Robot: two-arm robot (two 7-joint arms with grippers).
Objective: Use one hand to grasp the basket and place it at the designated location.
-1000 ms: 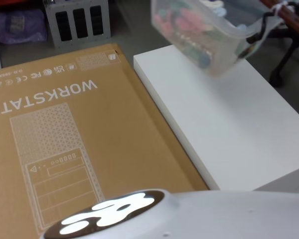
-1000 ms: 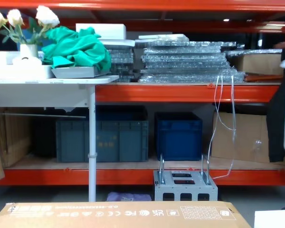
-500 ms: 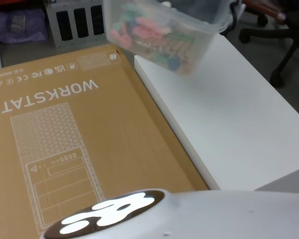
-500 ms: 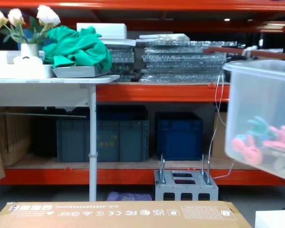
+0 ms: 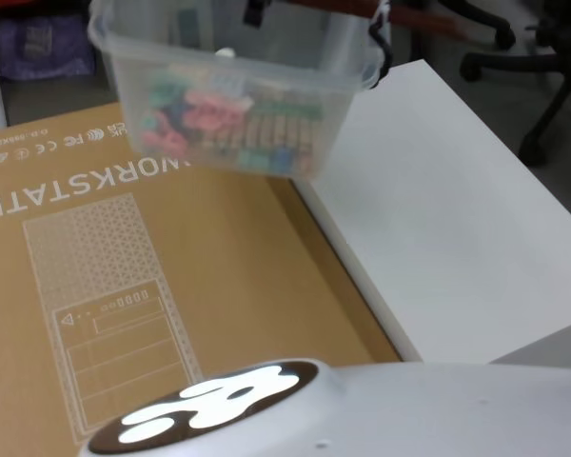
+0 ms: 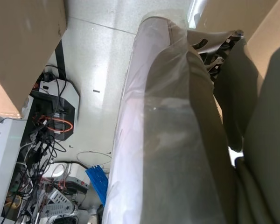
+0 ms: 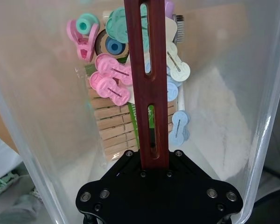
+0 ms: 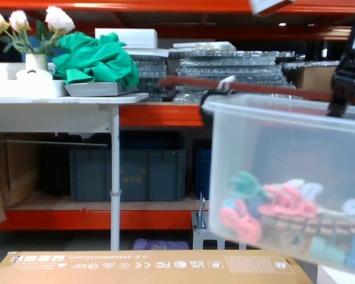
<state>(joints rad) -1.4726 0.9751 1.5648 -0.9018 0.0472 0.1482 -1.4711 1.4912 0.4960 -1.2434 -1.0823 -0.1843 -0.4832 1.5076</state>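
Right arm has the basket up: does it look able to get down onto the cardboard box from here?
Probably yes. The right gripper is shut on the handle, and the basket hangs above the cardboard box at its far end, with only open air beneath it.

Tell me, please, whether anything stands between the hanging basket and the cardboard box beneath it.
Nothing visible does: the basket hangs by its handle from the right pincer, above the cardboard box and the white table's edge.
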